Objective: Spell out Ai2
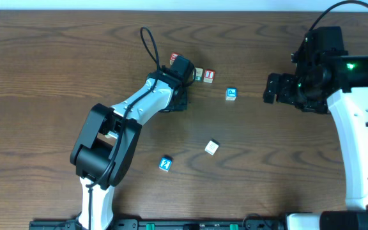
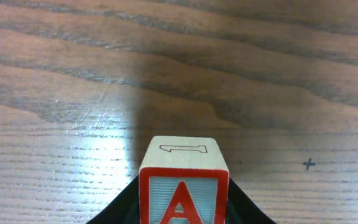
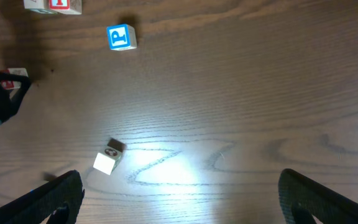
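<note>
The "A" cube [image 2: 184, 190], pale-blue-faced with a red border and a red letter, sits between my left gripper's black fingers [image 2: 118, 210], which lie against both of its sides. In the overhead view that gripper [image 1: 179, 62] is at the upper middle of the table, with the A cube [image 1: 175, 57] in front and to the left of the "I" cube [image 1: 209, 76]. The blue "2" cube [image 1: 165, 163] lies apart, near the front. My right gripper [image 3: 191, 199] hangs open over bare wood with nothing between its fingers, off to the right [image 1: 273, 88].
Another cube [image 1: 199, 74] touches the I cube's left side. A blue cube with a different mark [image 1: 231, 94] lies right of them. A pale cube [image 1: 212, 147] lies tilted mid-table; it also shows in the right wrist view [image 3: 109, 158].
</note>
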Motion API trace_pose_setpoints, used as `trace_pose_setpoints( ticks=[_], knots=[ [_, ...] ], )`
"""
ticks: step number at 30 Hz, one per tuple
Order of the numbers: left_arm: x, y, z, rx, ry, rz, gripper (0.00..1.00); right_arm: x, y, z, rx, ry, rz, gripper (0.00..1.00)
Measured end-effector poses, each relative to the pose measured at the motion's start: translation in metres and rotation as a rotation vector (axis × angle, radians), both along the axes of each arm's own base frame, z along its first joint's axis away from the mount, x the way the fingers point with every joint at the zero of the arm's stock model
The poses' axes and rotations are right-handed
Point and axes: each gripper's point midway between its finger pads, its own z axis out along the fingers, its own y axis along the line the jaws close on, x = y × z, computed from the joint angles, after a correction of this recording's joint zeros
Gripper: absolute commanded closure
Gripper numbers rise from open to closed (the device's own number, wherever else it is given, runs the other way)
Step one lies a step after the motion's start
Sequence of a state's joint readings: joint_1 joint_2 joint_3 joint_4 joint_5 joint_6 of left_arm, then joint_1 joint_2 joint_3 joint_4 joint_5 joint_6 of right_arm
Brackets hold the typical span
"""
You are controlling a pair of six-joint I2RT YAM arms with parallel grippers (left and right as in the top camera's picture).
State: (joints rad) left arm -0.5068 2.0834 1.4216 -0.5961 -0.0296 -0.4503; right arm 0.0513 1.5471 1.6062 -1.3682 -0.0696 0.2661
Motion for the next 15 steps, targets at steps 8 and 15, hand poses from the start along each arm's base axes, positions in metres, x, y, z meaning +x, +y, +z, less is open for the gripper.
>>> trace_pose_setpoints(
  ticks=[8,15],
  knots=[
    [-0.0018,0.0004,-0.0008,-0.001,0.008,0.006,0.18,0.0000,0.0000,0.0000,0.000,0.000,0.000,0.01],
    [-0.0014,0.0001,0.0031,-0.005,0.002,0.007,0.04,0.0000,-0.0001,0.0000,0.000,0.000,0.000,0.01]
  ],
)
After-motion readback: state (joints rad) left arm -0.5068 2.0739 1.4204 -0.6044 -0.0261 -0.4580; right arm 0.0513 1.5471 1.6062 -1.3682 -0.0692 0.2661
